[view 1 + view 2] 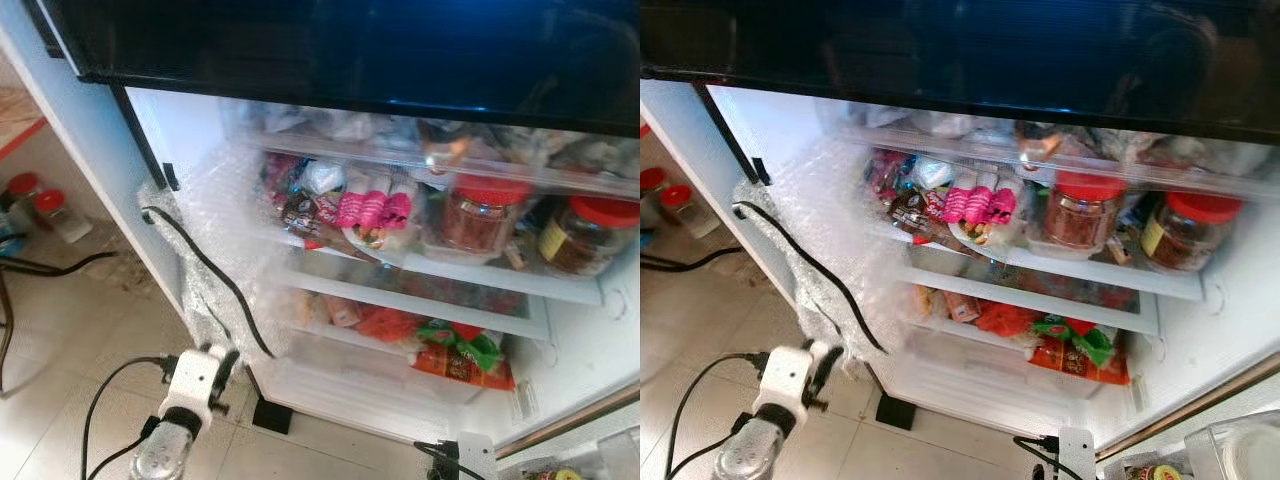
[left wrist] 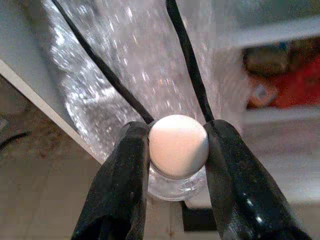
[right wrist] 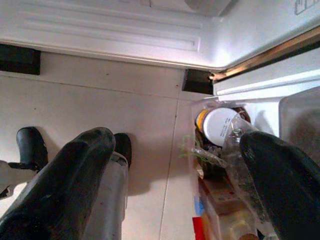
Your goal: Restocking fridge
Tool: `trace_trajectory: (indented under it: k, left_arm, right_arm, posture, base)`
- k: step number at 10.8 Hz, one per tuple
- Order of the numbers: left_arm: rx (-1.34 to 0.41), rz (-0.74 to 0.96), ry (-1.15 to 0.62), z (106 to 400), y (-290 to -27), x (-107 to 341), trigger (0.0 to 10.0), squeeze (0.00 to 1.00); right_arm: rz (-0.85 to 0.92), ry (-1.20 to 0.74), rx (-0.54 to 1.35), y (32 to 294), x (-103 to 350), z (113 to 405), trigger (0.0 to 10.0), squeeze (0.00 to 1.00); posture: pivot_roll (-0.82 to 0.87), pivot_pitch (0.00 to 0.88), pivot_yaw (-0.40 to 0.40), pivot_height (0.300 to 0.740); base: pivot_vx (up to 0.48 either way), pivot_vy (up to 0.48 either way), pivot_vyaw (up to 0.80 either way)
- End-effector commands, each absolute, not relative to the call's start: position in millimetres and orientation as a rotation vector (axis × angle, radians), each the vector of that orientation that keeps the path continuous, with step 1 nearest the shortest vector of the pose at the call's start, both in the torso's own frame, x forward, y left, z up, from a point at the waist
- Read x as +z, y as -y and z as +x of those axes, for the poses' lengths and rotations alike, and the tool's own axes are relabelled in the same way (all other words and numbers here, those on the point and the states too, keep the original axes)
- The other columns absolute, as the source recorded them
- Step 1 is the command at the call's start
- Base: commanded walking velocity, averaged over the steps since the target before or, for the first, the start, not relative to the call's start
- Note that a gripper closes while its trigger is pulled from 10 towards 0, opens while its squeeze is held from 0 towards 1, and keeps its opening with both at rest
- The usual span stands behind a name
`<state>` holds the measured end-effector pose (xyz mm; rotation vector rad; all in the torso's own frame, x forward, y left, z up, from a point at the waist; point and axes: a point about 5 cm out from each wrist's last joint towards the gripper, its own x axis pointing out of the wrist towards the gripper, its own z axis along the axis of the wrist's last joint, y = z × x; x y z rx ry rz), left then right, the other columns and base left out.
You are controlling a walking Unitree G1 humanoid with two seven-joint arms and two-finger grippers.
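Over on the left, two small red-lidded jars point(image 1: 40, 205) stand on the tiled floor point(image 1: 60, 330) beside the open white fridge point(image 1: 600, 350). Next comes the left gripper point(image 2: 178, 165), low in front of the fridge's bottom left corner, its two black fingers point(image 2: 122, 185) clamped on a small clear glass jar with a round white cap point(image 2: 178, 145). From the wrist camera the cap faces up, so the jar's long axis runs upright across the fingers, which point at the bubble-wrap lining point(image 1: 215, 250) of the fridge's left wall, where a black cable point(image 1: 205, 270) trails down. The shelves lie ahead, above and to the right of that jar, so I'd say the move to come is a lift up and rightwards into the cabinet, and the left arm is plainly the nearer one.

Further right, the middle shelf point(image 1: 480, 270) holds a pink packet point(image 1: 370, 210) and two large red-lidded jars of brown stuff point(image 1: 480, 215); below lies a red and green packet point(image 1: 460, 355).

At the far right the right gripper point(image 3: 180, 190) hangs with its fingers spread wide and nothing between them, above a clear plastic bin of groceries point(image 3: 225, 150) next to the fridge's lower right corner.
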<state>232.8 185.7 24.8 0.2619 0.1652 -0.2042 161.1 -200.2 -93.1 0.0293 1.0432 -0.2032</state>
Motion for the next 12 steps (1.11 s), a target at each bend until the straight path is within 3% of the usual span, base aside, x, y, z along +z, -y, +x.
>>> trace_trajectory:
  k: [1,4,6,10,12]
  left_arm:
    - [-0.268,0.313,-0.195,231.3,-186.6,26.3,10.0,0.00]
    - [-0.461,0.402,-0.187,234.7,-171.0,29.6,10.0,0.00]
    - [-0.447,0.326,-0.064,250.2,-156.9,49.3,10.0,0.00]
    - [-0.473,0.111,-0.022,267.8,-131.6,64.2,10.0,0.00]
    - [-0.447,0.144,-0.026,266.6,-140.1,62.8,10.0,0.00]
  right_arm:
    - [0.038,-1.068,-0.199,199.4,-96.1,154.2,10.0,0.00]
    - [0.032,-1.069,-0.183,198.2,-96.3,154.1,10.0,0.00]
    - [0.028,-1.067,-0.180,197.4,-95.9,155.3,10.0,0.00]
    - [0.030,-1.062,-0.186,196.2,-95.4,157.2,10.0,0.00]
    - [0.040,-1.060,-0.195,195.9,-95.2,157.7,10.0,0.00]
  posture:
    - [0.03,0.094,0.008,0.740]
    - [0.03,0.090,0.003,0.740]
    - [0.03,0.080,-0.001,0.740]
    - [0.02,0.059,0.013,0.740]
    - [0.01,0.067,0.017,0.740]
  base:
    - [0.000,0.000,0.00]
    - [0.000,0.000,0.00]
    - [0.000,0.000,0.00]
    - [0.000,0.000,0.00]
    - [0.000,0.000,0.00]
